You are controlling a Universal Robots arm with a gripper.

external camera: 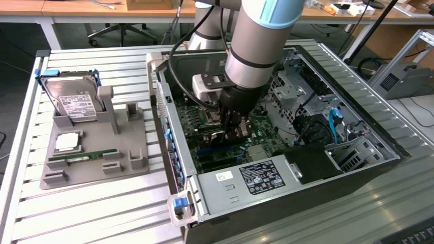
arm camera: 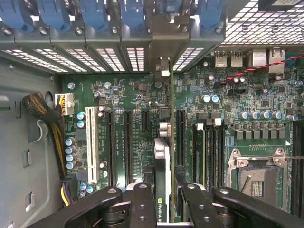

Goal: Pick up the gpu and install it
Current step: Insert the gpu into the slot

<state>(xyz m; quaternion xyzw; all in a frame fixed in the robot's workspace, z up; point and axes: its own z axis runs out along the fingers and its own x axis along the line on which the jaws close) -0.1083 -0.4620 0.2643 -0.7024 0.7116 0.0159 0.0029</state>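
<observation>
Gripper: the gripper (arm camera: 164, 183) is inside the open computer case (external camera: 237, 175), its 2 fingers partly closed, 1 on each side of the gpu and clamped on it.
Gpu: the gpu (arm camera: 162, 164) is between the fingertips, edge-on to the wrist view, its cooler toward 1 finger and its thin green board toward the other.
Bracket end: the metal bracket (arm camera: 166, 40) extends away from the fingers, at the row of rear slots with blue latches (arm camera: 92, 14).
Motherboard: the green motherboard (arm camera: 142, 102) lies beneath the gpu; I cannot tell whether the card is seated.
Slots: 1 white slot (arm camera: 92, 145) and 2 long black slots (arm camera: 119, 147) run parallel to the card, on the cooler's side.
Cpu socket: the socket (arm camera: 259, 180) is on the board's other side, well apart from the gpu.
Tray: outside the case, at the exterior view's left, the grey tray (external camera: 95, 175) holds 1 hard drive (external camera: 76, 101) and 1 green memory stick (external camera: 88, 157).
</observation>
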